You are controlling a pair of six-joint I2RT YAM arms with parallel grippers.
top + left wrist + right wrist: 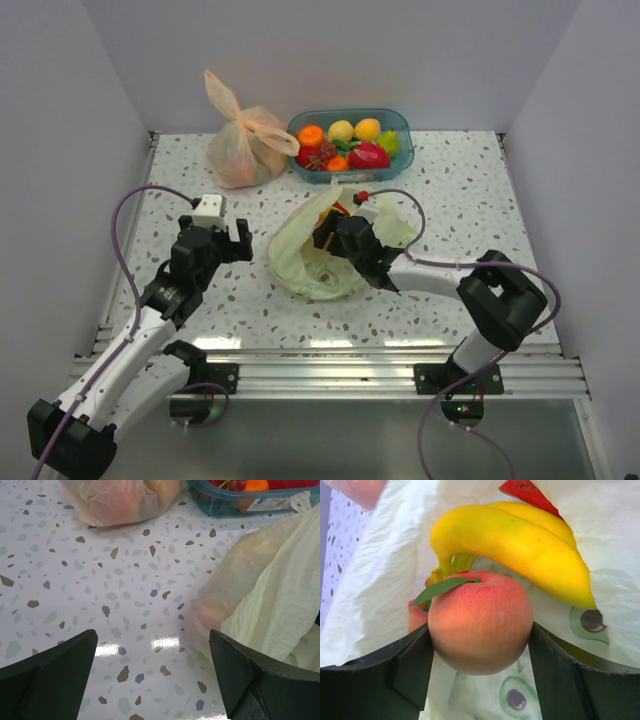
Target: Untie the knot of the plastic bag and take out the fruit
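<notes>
The pale green plastic bag (300, 262) lies in the middle of the table with its mouth open; no tied knot shows. My right gripper (328, 240) reaches into the mouth and is shut on a pink-orange peach (480, 622) with a green leaf. Behind the peach lie the yellow banana bunch (520, 545), a second peach (417, 617) and a red fruit (527, 492), all on the bag's film (380, 580). My left gripper (238, 240) is open and empty over bare table (152, 675), just left of the bag (270, 590).
The tied peach-orange bag (240, 145) stands at the back left and shows in the left wrist view (115, 500). The blue basket (400, 125) with several fruits stands behind the green bag, its rim also in the left wrist view (240, 502). White walls enclose the table.
</notes>
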